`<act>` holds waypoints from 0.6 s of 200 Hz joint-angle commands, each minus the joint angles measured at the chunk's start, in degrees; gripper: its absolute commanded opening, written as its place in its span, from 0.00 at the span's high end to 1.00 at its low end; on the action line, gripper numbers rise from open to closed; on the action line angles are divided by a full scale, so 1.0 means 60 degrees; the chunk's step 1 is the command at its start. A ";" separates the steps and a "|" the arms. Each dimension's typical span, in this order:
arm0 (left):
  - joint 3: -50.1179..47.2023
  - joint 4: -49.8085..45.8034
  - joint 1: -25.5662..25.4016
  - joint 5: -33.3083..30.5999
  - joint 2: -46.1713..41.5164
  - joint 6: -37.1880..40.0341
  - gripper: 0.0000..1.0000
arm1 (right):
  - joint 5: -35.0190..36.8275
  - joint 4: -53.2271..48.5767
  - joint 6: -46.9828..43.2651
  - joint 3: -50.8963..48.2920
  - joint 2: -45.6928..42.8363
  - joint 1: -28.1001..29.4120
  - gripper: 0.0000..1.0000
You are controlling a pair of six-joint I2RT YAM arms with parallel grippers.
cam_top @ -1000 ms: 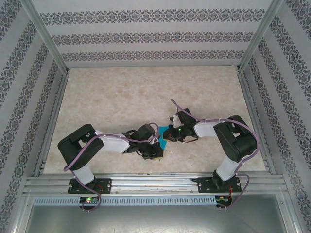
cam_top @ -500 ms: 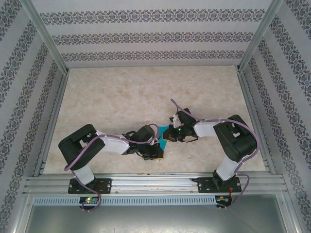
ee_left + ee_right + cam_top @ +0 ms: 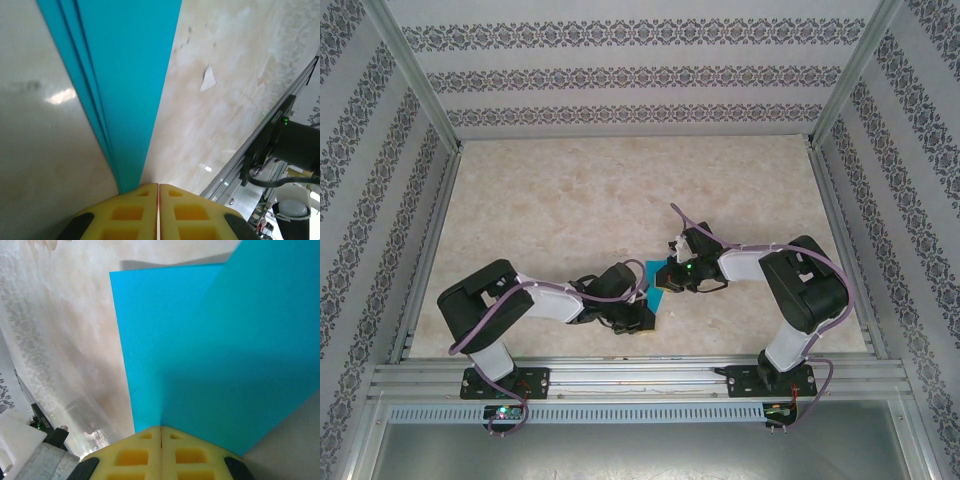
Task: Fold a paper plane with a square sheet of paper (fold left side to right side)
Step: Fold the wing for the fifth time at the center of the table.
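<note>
From above, find the folded square sheet of paper (image 3: 654,278) toward 6 o'clock on the bench (image 3: 620,190), left tool (image 3: 638,316) at its 7 o'clock, right tool (image 3: 670,280) at its 2 o'clock. At left wrist, note shut jaws meeting layered edges running toward 11 o'clock. At right wrist, note shut jaws on a flap spreading toward 1 o'clock; cannot tell whether pinched.

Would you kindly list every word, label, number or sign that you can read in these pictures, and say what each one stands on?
None: no text can be read in any view.
The paper is plain teal, unmarked.
The wallpaper carries only repeated ornament bands, no letters.
The table shows a marbled pattern, no writing.
</note>
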 commanded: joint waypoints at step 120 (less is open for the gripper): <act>0.0995 -0.1996 0.0514 0.0148 -0.1086 0.0968 0.90 | 0.1183 -0.1190 -0.0227 -0.0212 0.0519 0.0111 1.00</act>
